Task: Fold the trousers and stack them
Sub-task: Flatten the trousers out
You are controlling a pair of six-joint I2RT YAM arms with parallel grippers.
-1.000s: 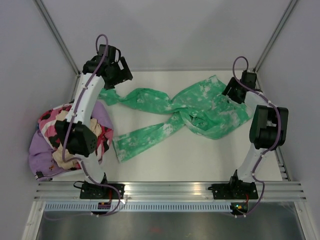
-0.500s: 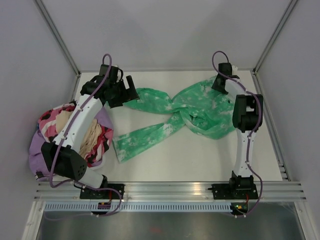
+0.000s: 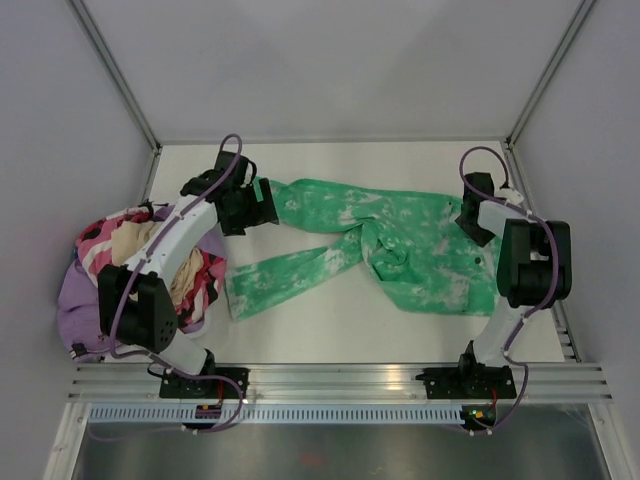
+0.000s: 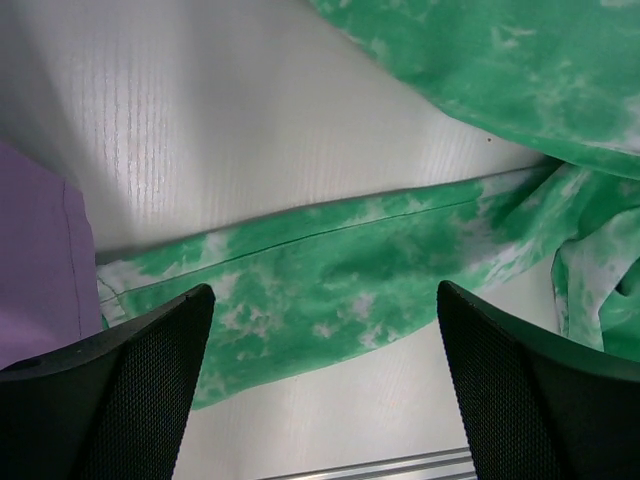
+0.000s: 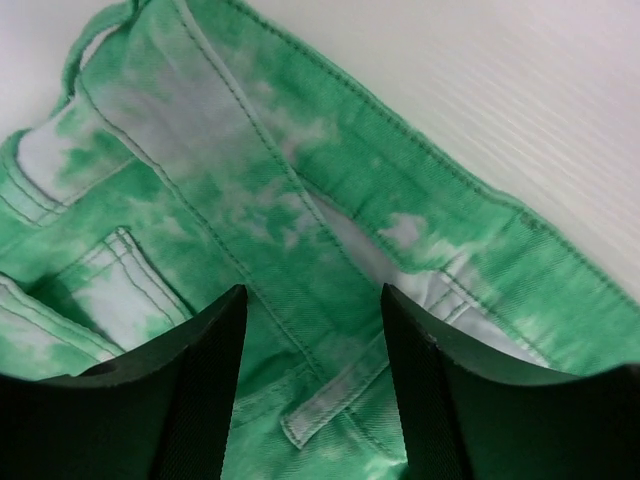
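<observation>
The trousers (image 3: 400, 235), bright green with white mottling, lie spread across the table with the waist at the right and both legs running left. The far leg lies straight; the near leg (image 4: 330, 290) slants toward the front left. At the far leg's left end my left gripper (image 3: 262, 196) stands wide open, and in the left wrist view the left gripper (image 4: 322, 300) hangs over the near leg and holds nothing. My right gripper (image 3: 470, 220) is at the waist; in the right wrist view the right gripper (image 5: 310, 300) has its jaws apart over the flat waistband (image 5: 420, 220) and a belt loop (image 5: 330, 405).
A heap of pink, cream and purple clothes (image 3: 150, 270) lies at the table's left edge, beside the left arm; its purple cloth (image 4: 40, 260) shows in the left wrist view. Metal rails (image 3: 340, 380) run along the near edge. Walls close in on both sides.
My right gripper moved toward the near right and the waist came with it and flattened. The far leg now lies straight. My left gripper shifted right and nearer, still open.
</observation>
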